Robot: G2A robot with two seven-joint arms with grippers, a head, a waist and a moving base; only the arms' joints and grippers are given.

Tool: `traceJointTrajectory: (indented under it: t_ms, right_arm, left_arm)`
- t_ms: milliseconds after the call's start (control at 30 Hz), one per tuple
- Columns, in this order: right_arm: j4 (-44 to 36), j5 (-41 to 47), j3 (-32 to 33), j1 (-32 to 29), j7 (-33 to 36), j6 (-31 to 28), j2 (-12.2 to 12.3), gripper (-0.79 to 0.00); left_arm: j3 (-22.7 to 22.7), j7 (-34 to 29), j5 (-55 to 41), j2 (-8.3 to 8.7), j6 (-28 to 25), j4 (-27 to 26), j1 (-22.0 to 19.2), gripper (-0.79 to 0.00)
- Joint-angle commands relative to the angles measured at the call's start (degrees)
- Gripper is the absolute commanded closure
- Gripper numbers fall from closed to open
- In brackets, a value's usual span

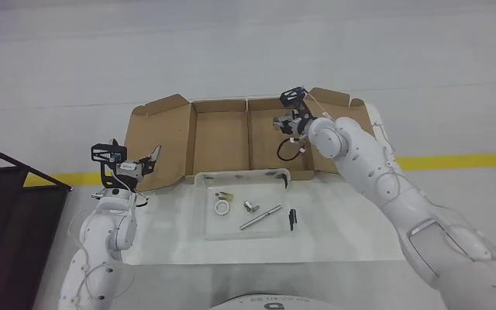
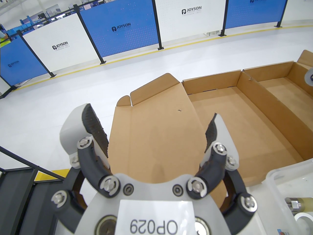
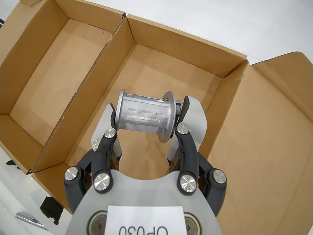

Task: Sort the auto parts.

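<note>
The right gripper [image 3: 149, 108] has its claw about half open, holding a flanged metal cylinder [image 3: 144, 116]. One pad presses each end, so the part lies crosswise between the fingers. In the top view this gripper sits in the upper centre-right, with the part held in the air above the floor of the right compartment [image 1: 267, 143] of an open cardboard box [image 1: 221, 102]. The box's centre divider [image 3: 97, 57] rises between that compartment and the left compartment [image 1: 221, 143], and the outer flap [image 1: 341, 101] lies open on the far side. The left gripper [image 2: 150, 116] has its claw spread wide with nothing in it. It sits at centre-left of the top view, over the edge of the box's left flap [image 1: 163, 132]. A clear plastic tray [image 1: 232, 175] stands just below the box in the middle of the frame, on the white table [image 1: 349, 225]. In the tray are a white ring [image 1: 222, 208], a short metal cylinder [image 1: 250, 206] beside it, a long metal rod [image 1: 260, 218] lying at a slant, and a small black part [image 1: 292, 218] at the right end. A yellow floor line [image 1: 449, 161] runs across the frame, and a black rack [image 1: 23, 201] stands at the far left.
</note>
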Motion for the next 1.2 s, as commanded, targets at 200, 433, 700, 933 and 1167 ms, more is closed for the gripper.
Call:
traceJointTrajectory:
  t_ms: [200, 433, 700, 933, 1167]
  right_arm:
    - [2.0, -0.1, -0.1, 0.7, 1.4, 0.7, -1.1, -0.486]
    - [2.1, 0.7, 1.7, -0.2, -1.8, -0.5, -1.3, -0.785]
    - [-1.6, 4.9, 6.2, -3.7, -5.9, -7.5, -0.5, -0.785]
    - [-9.3, 21.2, 16.9, -13.7, -12.5, -34.0, 2.3, -0.785]
    - [-12.5, 25.6, 21.4, -19.9, -11.3, -49.9, 4.1, -0.785]
  left_arm:
    - [0.0, 0.0, 0.0, 0.00, 0.0, 0.0, 0.0, -0.785]
    - [0.0, 0.0, 0.0, 0.00, 0.0, 0.0, 0.0, -0.785]
    - [0.0, 0.0, 0.0, 0.00, 0.0, 0.0, 0.0, -0.785]
    - [0.0, 0.0, 0.0, 0.00, 0.0, 0.0, 0.0, -0.785]
    - [0.0, 0.0, 0.0, 0.00, 0.0, 0.0, 0.0, -0.785]
